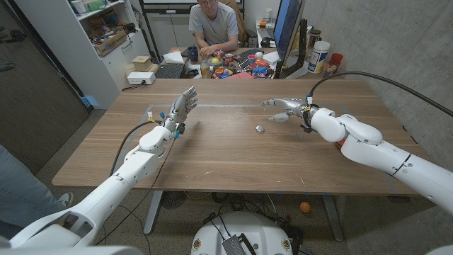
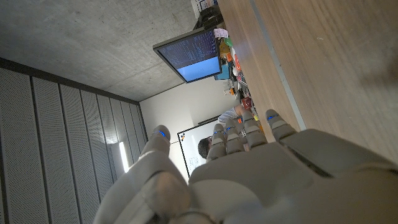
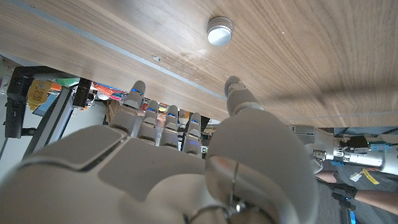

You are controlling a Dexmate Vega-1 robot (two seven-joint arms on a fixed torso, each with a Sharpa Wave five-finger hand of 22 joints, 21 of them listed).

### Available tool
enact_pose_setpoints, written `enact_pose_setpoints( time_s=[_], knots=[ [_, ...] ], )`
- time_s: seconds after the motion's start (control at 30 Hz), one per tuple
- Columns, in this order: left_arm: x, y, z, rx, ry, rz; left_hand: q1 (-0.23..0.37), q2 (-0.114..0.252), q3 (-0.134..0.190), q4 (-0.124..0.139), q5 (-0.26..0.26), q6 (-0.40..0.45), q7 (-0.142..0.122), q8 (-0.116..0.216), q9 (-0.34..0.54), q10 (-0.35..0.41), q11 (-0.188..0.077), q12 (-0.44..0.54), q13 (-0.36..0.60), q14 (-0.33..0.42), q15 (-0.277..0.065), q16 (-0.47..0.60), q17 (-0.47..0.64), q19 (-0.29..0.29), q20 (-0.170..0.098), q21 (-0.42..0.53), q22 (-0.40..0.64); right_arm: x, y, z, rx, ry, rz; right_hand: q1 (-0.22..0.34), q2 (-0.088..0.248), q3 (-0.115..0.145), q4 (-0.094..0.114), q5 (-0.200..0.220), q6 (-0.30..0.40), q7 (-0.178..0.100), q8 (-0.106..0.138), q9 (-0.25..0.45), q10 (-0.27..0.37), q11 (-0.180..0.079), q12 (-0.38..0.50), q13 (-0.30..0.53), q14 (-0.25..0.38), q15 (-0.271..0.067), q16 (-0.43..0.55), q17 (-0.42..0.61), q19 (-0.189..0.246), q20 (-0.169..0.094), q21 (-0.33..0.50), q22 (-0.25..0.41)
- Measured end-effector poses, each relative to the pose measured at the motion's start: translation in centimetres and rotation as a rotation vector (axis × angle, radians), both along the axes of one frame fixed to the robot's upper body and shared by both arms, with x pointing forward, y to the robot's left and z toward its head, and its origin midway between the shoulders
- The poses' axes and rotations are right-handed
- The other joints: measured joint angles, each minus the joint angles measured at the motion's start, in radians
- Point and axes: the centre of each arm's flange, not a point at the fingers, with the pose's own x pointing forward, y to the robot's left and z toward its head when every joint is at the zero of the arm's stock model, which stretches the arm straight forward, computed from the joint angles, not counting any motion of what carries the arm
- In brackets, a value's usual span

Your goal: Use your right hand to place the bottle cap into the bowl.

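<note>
Bottle cap (image 1: pixel 260 129) on table, near empty right hand (image 1: pixel 283 109).

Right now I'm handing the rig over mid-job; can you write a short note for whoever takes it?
Right hand: open, holding nothing, over the table just past the bottle cap.
Left hand: open, raised, idle.
Bottle cap: lying on the bare wood, apart from both hands.
Bowl: I can't spot one on the table; find it first.
Done: nothing yet, cap not picked up.
Left: grasp the cap with the right hand, carry it to the bowl.
</note>
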Motion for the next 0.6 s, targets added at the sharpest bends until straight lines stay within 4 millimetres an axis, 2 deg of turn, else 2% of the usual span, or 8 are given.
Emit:
enact_pose_setpoints(
  time_s=[0.13, 0.2, 0.47, 0.53, 0.57, 0.6],
  knots=[
    [-0.1, 0.0, 0.0, -0.001, 0.0, 0.003, 0.005, 0.005, 0.0, 0.0, 0.0, 0.0, 0.0, 0.0, 0.0, 0.0, 0.0, 0.0, 0.0, 0.005, 0.013, 0.0, 0.0, 0.0, 0.0, 0.0, 0.0, 0.1, 0.4, -0.2, -0.033, 0.005, -0.009, 0.011, -0.011, 0.0, 0.0, 0.002, 0.019, -0.019, 0.0, 0.0, 0.0, 0.0, 0.0, 0.0, 0.004, -0.004, 0.0, 0.0, 0.007, 0.0, 0.0, 0.0],
    [-0.1, -0.1, 0.0, 0.0, 0.002, 0.005, 0.005, 0.005, 0.0, 0.0, 0.0, 0.0, 0.0, 0.0, 0.0, -0.001, 0.0, 0.0, 0.0, 0.009, 0.018, 0.0, 0.0, 0.002, 0.008, 0.0, 0.0, 0.1, 0.9, -0.4, -0.057, 0.008, -0.011, 0.016, -0.016, 0.0, 0.0, 0.002, 0.019, -0.019, 0.0, 0.0, 0.0, 0.0, 0.0, 0.0, 0.004, -0.004, 0.0, 0.0, 0.009, 0.001, 0.0, 0.0],
    [-0.2, -0.1, 0.1, 0.002, 0.003, 0.007, 0.005, 0.005, 0.004, -0.004, 0.0, 0.0, 0.0, 0.0, 0.004, 0.002, -0.009, 0.0, 0.0, 0.006, 0.021, 0.0, 0.0, 0.002, 0.008, 0.0, 0.0, 0.2, 1.3, -0.6, -0.105, 0.013, -0.019, 0.02, -0.02, 0.0, 0.0, 0.002, 0.016, -0.027, 0.0, 0.0, 0.006, 0.001, -0.004, -0.005, 0.01, -0.01, 0.0, 0.0, 0.016, 0.001, 0.0, 0.0],
    [-0.3, -0.2, 0.2, 0.004, 0.0, 0.005, 0.005, 0.005, 0.004, -0.004, 0.0, 0.003, -0.003, 0.0, 0.005, 0.002, -0.009, 0.0, 0.0, 0.006, 0.021, 0.0, 0.0, 0.002, 0.008, 0.0, 0.0, 0.2, 1.3, -0.7, -0.109, 0.012, -0.019, 0.026, -0.026, 0.0, 0.0, 0.003, 0.027, -0.037, 0.007, 0.0, 0.017, -0.006, -0.004, -0.005, 0.016, -0.016, 0.0, 0.0, 0.021, 0.0, 0.0, 0.0],
    [-0.3, -0.2, 0.2, 0.004, 0.0, 0.005, 0.005, 0.005, 0.004, -0.004, 0.0, 0.005, -0.005, 0.0, 0.005, 0.002, -0.009, 0.0, 0.0, 0.006, 0.021, 0.0, 0.0, 0.002, 0.008, 0.0, 0.0, 0.7, 2.2, -1.1, -0.122, 0.022, -0.01, 0.028, -0.028, 0.0, 0.0, 0.006, 0.034, -0.045, 0.01, 0.0, 0.024, -0.005, -0.004, -0.005, 0.02, -0.016, 0.0, 0.0, 0.022, 0.001, 0.0, 0.0],
    [-0.2, -0.2, 0.1, 0.007, 0.01, 0.011, 0.005, 0.005, 0.004, -0.004, 0.0, 0.005, -0.005, 0.0, 0.005, 0.002, -0.009, 0.0, 0.0, 0.006, 0.021, 0.0, 0.0, 0.002, 0.008, 0.0, 0.0, 0.7, 2.2, -1.1, -0.123, 0.022, -0.01, 0.033, -0.033, 0.0, 0.0, 0.006, 0.043, -0.052, 0.01, 0.0, 0.034, -0.006, -0.004, -0.006, 0.028, -0.016, 0.005, 0.0, 0.029, 0.0, 0.0, 0.0]
  ],
)
